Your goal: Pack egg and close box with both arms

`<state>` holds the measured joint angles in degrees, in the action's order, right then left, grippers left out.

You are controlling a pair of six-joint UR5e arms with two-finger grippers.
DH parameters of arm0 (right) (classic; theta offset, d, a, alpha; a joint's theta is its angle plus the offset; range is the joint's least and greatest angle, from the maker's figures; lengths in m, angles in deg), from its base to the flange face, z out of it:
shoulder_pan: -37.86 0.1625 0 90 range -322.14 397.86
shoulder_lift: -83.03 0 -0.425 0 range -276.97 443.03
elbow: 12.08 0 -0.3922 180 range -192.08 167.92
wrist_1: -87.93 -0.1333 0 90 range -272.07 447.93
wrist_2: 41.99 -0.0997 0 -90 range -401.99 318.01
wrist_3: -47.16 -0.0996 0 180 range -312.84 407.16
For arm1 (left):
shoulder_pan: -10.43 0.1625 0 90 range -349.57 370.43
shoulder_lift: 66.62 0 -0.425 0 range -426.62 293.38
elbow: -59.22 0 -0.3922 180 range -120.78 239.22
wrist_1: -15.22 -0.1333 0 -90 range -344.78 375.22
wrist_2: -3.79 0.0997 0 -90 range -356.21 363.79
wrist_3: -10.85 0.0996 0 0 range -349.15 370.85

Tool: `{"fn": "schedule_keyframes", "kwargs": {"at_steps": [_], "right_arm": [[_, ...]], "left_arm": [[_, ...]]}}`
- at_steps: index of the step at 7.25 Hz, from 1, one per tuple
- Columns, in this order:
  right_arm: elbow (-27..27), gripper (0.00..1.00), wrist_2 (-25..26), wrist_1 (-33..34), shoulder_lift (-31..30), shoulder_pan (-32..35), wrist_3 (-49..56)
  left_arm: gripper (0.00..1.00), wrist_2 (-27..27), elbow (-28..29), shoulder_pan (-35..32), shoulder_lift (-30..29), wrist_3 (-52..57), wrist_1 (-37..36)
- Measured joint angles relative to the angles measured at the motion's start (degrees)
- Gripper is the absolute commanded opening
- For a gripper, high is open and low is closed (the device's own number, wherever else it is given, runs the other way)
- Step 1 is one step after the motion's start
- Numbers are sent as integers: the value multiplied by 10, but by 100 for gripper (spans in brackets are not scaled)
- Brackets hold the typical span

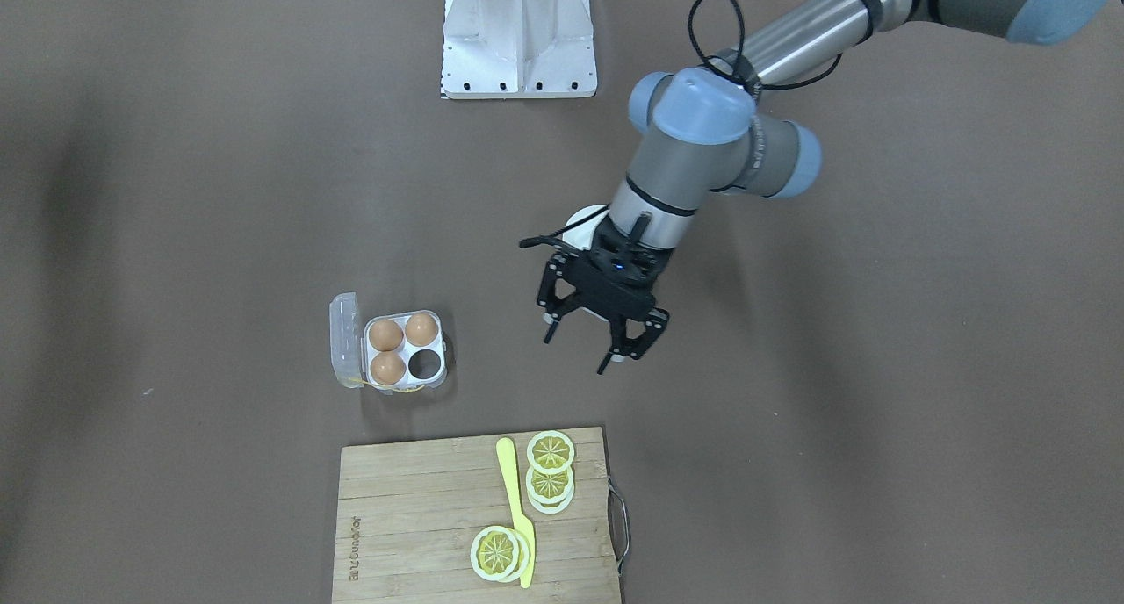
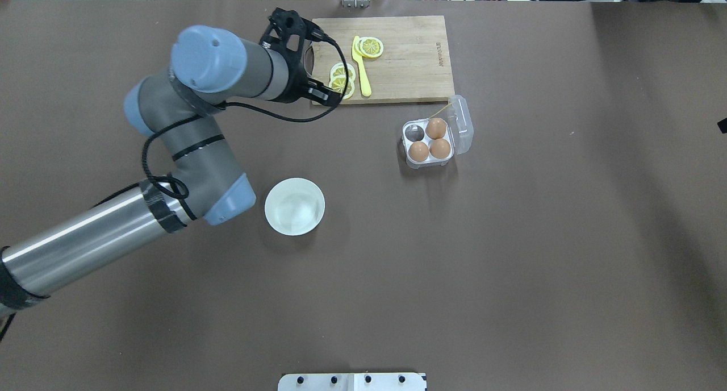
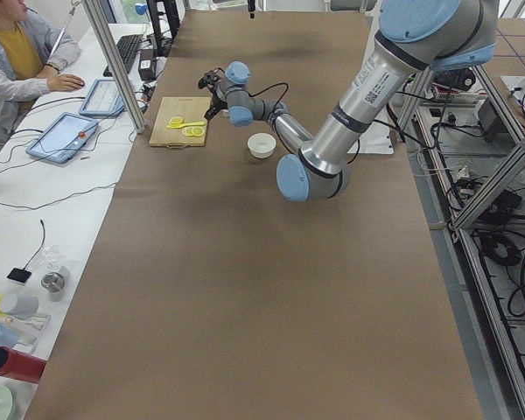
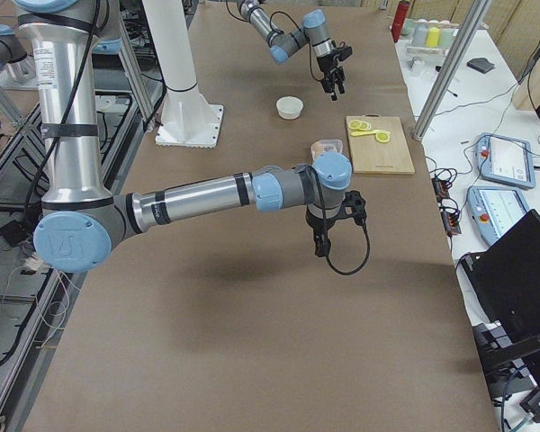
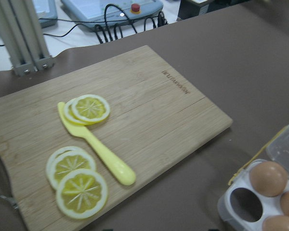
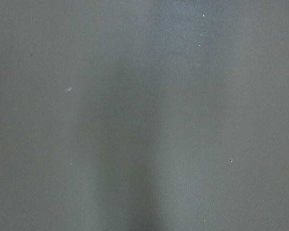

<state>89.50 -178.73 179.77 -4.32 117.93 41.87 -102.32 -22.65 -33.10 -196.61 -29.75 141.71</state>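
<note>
The clear box (image 1: 405, 349) sits open on the table, its lid (image 1: 344, 339) folded back. Three brown eggs (image 1: 385, 334) fill three cells and one cell (image 1: 426, 364) is empty. I see no loose egg. The box also shows in the overhead view (image 2: 430, 161) and at the bottom right of the left wrist view (image 5: 226, 211). My left gripper (image 1: 580, 351) is open and empty, above the table beside the box, near the cutting board. My right gripper (image 4: 328, 236) hangs over bare table far from the box; it is open.
A white bowl (image 2: 294, 206) stands near the left arm and looks empty. A wooden cutting board (image 2: 409, 55) beyond the box carries lemon slices (image 2: 342, 79) and a yellow plastic knife (image 2: 362, 67). The white arm base (image 1: 518, 38) stands at the robot's table edge.
</note>
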Motion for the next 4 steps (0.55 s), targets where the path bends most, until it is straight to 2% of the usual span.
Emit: {"fn": "schedule_keyframes", "kwargs": {"at_steps": [2,4], "right_arm": [[-3,100,12,0,10,0,-1],[-5,100,18,0,17,0,0]], "left_arm": [[82,-158,-25,-117,72,5,-64],[87,-248,-45,-225,140,70,-154]]}}
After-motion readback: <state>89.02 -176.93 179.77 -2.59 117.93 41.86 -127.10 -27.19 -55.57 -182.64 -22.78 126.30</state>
